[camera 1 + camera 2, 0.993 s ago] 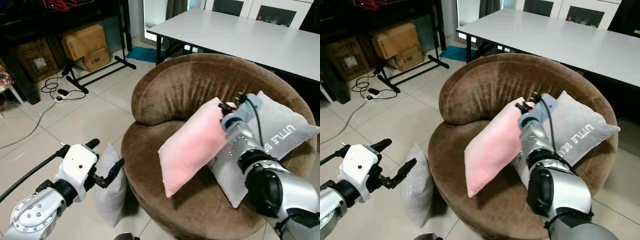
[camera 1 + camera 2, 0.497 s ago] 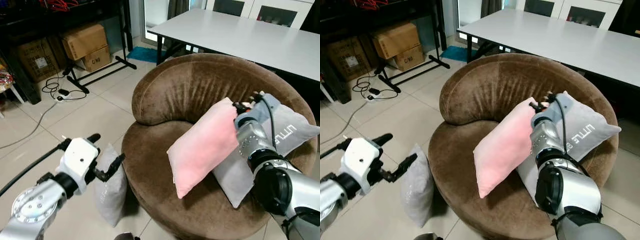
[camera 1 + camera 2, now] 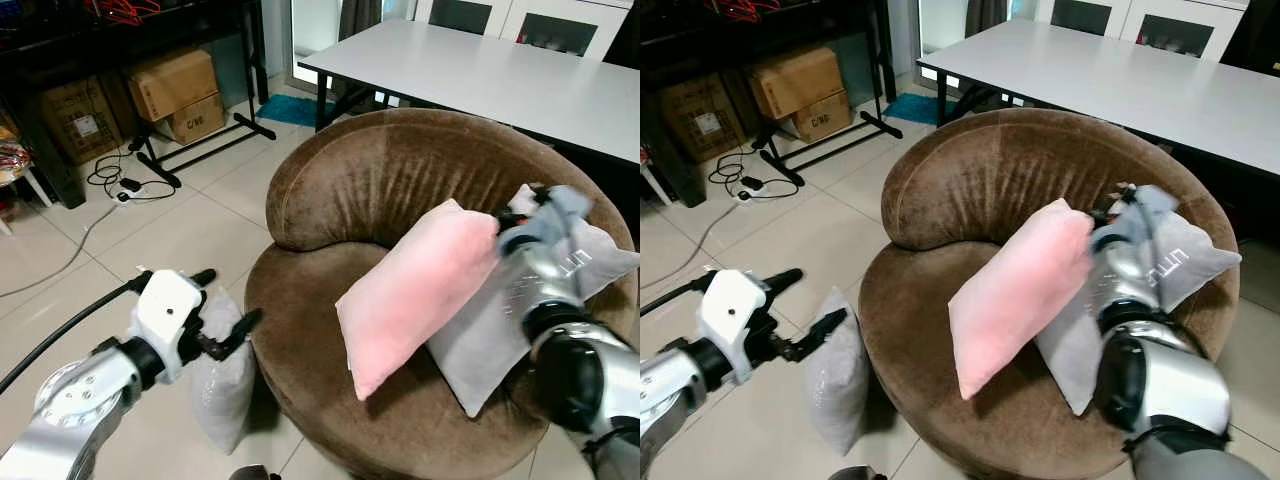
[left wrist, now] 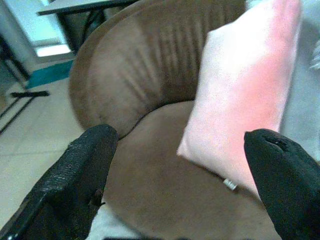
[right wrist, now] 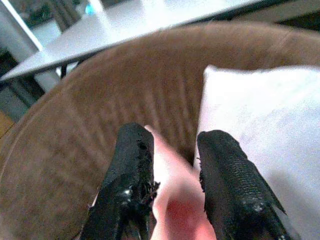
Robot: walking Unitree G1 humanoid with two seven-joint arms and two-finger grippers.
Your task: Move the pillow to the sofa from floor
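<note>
Right wrist view: the right gripper [image 5: 172, 185] has let go of the pink pillow, leaving it on the sofa [image 3: 340, 180]; left gripper [image 4: 182, 185] is gaping wide, idle.

The brown sofa [image 3: 400, 190] carries a pink pillow [image 3: 415, 290] (leaning on, apparently, a grey pillow [image 3: 490, 335]).

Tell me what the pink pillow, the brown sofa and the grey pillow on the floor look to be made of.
Pink pillow: soft matte plush, probably velvet or fleece; even sheen.
Brown sofa: short-pile velour or chenille by the look; brushed streaks shift shade across the backrest.
Grey pillow on the floor: slightly shiny, crinkled surface, possibly a plastic wrap over fabric; hard to tell.
</note>
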